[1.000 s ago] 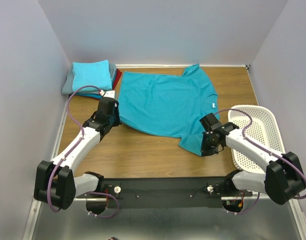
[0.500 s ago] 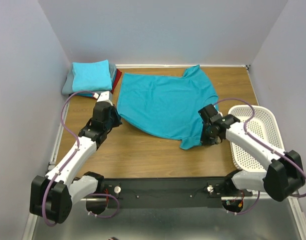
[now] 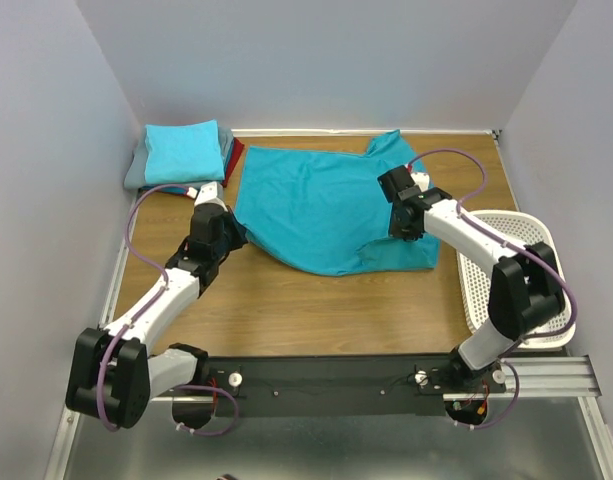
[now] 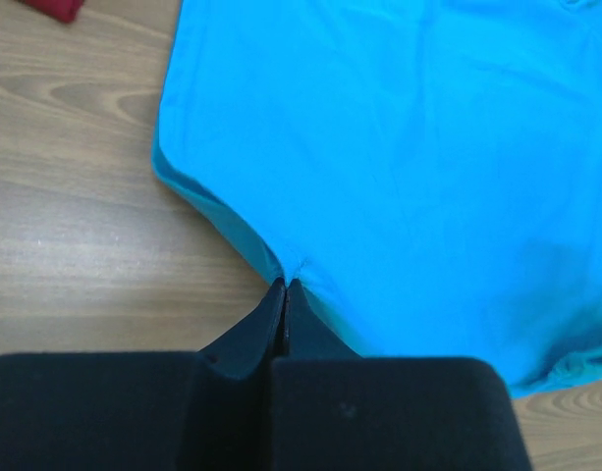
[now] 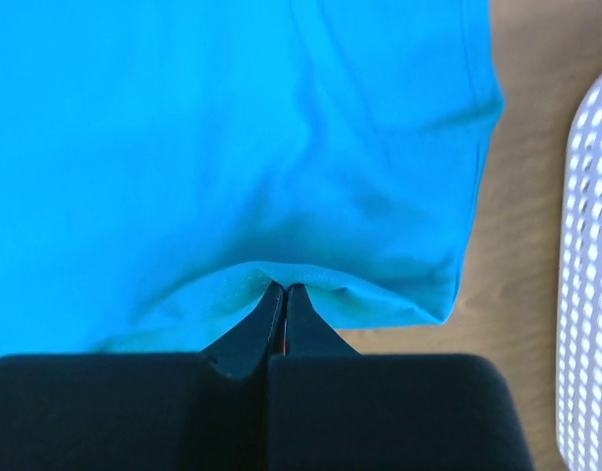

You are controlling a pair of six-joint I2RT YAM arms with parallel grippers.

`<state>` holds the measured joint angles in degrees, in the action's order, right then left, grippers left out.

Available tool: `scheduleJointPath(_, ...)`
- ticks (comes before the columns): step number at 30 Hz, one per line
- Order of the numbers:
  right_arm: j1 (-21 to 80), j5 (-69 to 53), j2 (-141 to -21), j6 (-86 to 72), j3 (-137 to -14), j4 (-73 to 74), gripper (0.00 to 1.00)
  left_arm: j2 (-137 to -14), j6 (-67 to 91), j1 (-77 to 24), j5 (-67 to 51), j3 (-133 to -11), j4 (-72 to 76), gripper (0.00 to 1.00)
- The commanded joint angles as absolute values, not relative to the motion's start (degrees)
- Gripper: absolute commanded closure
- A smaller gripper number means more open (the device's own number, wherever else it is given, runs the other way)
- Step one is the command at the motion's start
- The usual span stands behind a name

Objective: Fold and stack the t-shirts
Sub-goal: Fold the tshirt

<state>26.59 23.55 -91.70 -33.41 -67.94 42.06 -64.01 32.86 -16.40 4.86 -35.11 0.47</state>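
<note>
A teal-blue t-shirt (image 3: 326,205) lies spread on the wooden table. My left gripper (image 3: 229,238) is shut on its left edge, as the left wrist view (image 4: 286,284) shows. My right gripper (image 3: 401,222) is shut on a fold of the shirt's right side, seen in the right wrist view (image 5: 285,287), and holds that side folded over onto the body. A stack of folded t-shirts (image 3: 183,153), light turquoise on top with grey and dark red below, sits at the back left corner.
A white perforated plastic basket (image 3: 516,265) stands at the right edge of the table; it also shows in the right wrist view (image 5: 587,275). Walls close the table on three sides.
My right gripper has carried the shirt's right side up and toward the back, folding it onto the body. My left gripper has crept slightly toward the back, still on the left edge.
</note>
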Motion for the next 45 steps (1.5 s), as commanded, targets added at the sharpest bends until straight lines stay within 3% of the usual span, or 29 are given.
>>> scheduleJointPath(1,24.53,27.77,-95.43,-29.63,-73.72,39.11,1.00,-66.79,32.78,-15.21,3.61,-36.03,5.09,1.00)
scheduleJointPath(24,19.51,29.44,-106.08,-21.80,-89.56,38.76,1.00,-75.14,31.03,-8.70,0.26,-39.99,10.10,1.00)
scheduleJointPath(45,18.63,31.38,-116.45,-18.11,-99.22,38.76,1.00,-90.08,30.06,-5.71,-4.48,-47.99,12.92,1.00)
